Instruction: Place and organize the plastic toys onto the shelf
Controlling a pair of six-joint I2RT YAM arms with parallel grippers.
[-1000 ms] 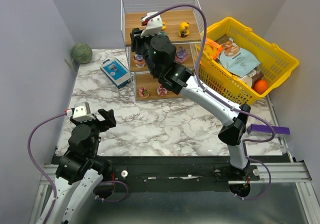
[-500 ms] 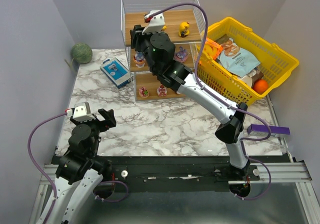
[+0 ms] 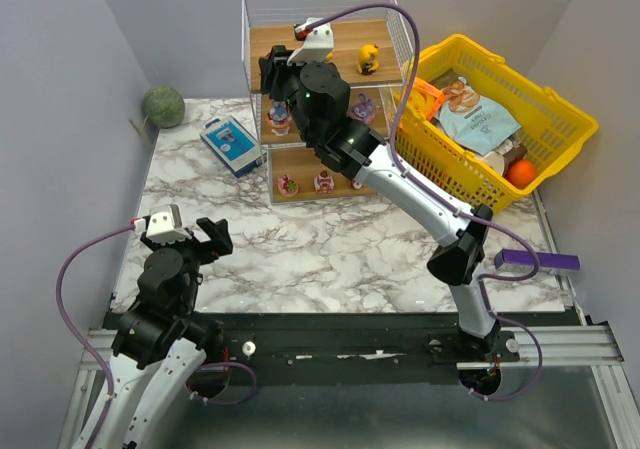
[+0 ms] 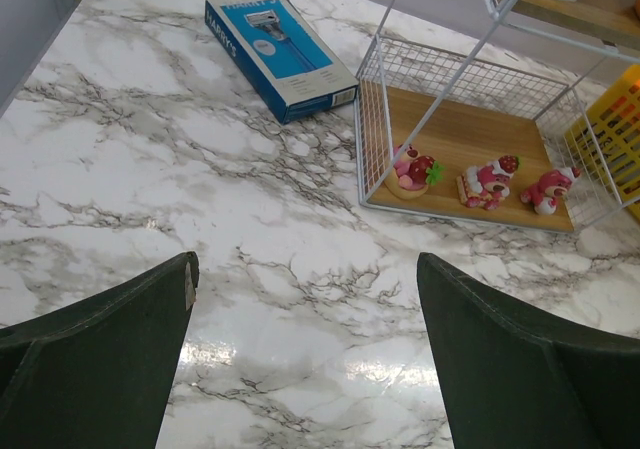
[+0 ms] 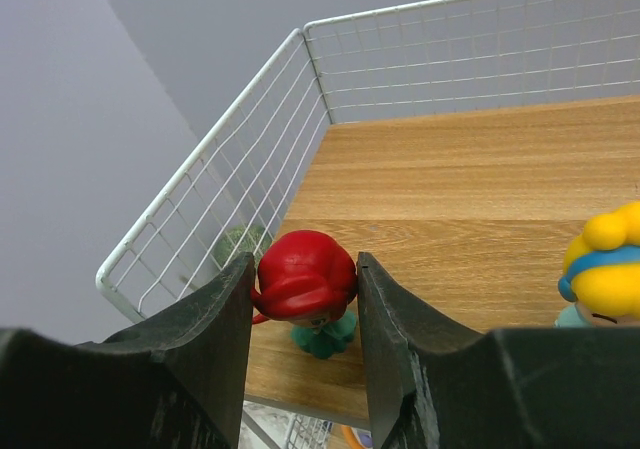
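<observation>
The shelf (image 3: pixel 345 39) stands at the back of the marble table. My right gripper (image 5: pixel 305 281) is shut on the red-haired toy (image 5: pixel 303 279), whose green base is at or just above the top board (image 5: pixel 450 169) near its front left corner. In the top view the right gripper (image 3: pixel 284 67) is over the top tier's left part. A yellow toy (image 3: pixel 369 59) stands on the top board to the right, and also shows in the right wrist view (image 5: pixel 605 264). Pink-purple toys (image 3: pixel 280 121) sit on the middle tier. Three pink-red cake-like toys (image 4: pixel 487 181) stand on the bottom board. My left gripper (image 4: pixel 305 309) is open and empty, well above the table.
A blue-white box (image 3: pixel 230 144) lies left of the shelf. A yellow basket (image 3: pixel 560 119) holding snack packets stands to the right of the shelf. A green ball (image 3: pixel 163 105) sits at the far left corner. The right arm stretches diagonally across the table.
My right gripper has moved a little farther back over the top tier with the red-haired toy. The left arm has not moved.
</observation>
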